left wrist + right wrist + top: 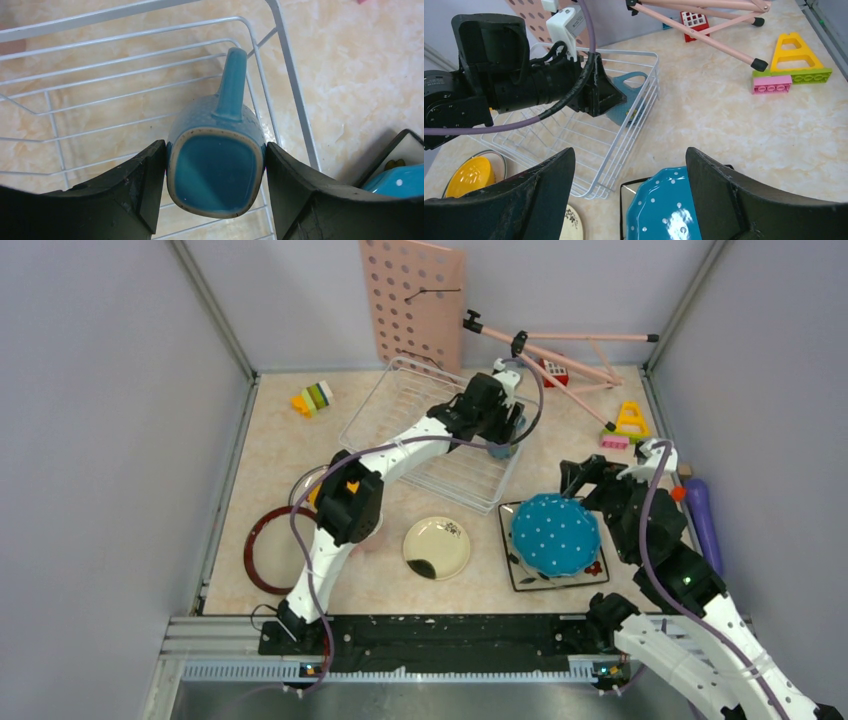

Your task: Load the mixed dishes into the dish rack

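We're clamping one blue cup point(216, 172) in our left gripper point(214, 150), over the right corner of the one dish rack point(295, 90), upper centre overhead. Our right gripper point(629, 155) is gaping wide above one teal polka-dot plate point(664, 210).

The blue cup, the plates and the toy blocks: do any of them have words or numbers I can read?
No words, numbers or signs can be read in any view.
blue cup: plain glaze, no writing.
teal plate: only white dots.
cream plate: a black blotch and a small dark drawing, no letters.
toy blocks: bare studs, no print.
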Available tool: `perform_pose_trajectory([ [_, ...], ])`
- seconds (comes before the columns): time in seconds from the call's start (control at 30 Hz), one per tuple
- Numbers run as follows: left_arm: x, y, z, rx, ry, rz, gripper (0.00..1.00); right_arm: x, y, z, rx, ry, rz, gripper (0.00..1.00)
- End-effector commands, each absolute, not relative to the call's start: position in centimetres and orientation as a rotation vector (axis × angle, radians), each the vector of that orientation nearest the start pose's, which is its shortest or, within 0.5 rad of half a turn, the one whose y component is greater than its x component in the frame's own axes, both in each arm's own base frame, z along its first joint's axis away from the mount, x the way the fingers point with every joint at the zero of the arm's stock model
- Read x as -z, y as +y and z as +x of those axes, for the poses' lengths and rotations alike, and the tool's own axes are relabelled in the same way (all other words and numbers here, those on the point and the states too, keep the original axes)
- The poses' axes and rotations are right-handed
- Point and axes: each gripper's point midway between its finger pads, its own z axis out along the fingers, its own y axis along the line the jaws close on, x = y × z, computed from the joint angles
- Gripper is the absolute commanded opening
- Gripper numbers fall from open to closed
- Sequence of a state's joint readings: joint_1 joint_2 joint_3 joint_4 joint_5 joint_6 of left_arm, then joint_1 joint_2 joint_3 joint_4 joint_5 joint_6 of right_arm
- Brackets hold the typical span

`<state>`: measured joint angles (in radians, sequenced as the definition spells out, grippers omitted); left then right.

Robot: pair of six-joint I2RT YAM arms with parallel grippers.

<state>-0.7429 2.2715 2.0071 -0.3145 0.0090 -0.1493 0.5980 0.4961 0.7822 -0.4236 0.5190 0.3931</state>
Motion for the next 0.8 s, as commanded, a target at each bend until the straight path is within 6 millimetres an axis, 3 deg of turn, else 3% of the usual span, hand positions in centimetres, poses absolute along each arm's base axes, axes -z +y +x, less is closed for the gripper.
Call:
perform_pose_trajectory([
  [0.0, -18.5, -46.2, 45.6, 0.629, 1.931, 0.706, 0.10, -31.2, 6.5, 23.3, -0.285, 1.653, 0.220, 0.80],
  [0.03, -18.5, -46.4, 45.3, 0.640, 1.934, 0.707, 0.18, -31.0, 6.5, 23.3, -0.283, 1.657, 0.218, 0.80],
  [0.1, -18.7, -46.4, 45.1, 0.655, 1.944, 0.688, 0.48, -30.7, 6.6, 23.3, -0.284, 1.671, 0.216, 0.81],
  [0.17, -19.0, -46.2, 45.0, 0.657, 1.947, 0.673, 0.68, -30.2, 6.7, 23.3, -0.281, 1.696, 0.227, 0.83],
  [0.33, -21.2, -45.4, 45.0, 0.633, 1.920, 0.633, 0.73, -27.9, 6.6, 22.9, -0.255, 1.793, 0.243, 0.86],
  [0.47, -22.0, -45.0, 44.7, 0.635, 1.908, 0.628, 0.91, -26.8, 7.0, 22.3, -0.294, 1.820, 0.241, 0.86],
  [0.67, -22.0, -44.3, 44.5, 0.619, 1.920, 0.611, 0.93, -25.4, 7.6, 21.6, -0.344, 1.867, 0.241, 0.87],
  [0.77, -22.3, -43.9, 44.1, 0.621, 1.925, 0.598, 0.88, -23.9, 8.1, 21.3, -0.357, 1.929, 0.253, 0.87],
])
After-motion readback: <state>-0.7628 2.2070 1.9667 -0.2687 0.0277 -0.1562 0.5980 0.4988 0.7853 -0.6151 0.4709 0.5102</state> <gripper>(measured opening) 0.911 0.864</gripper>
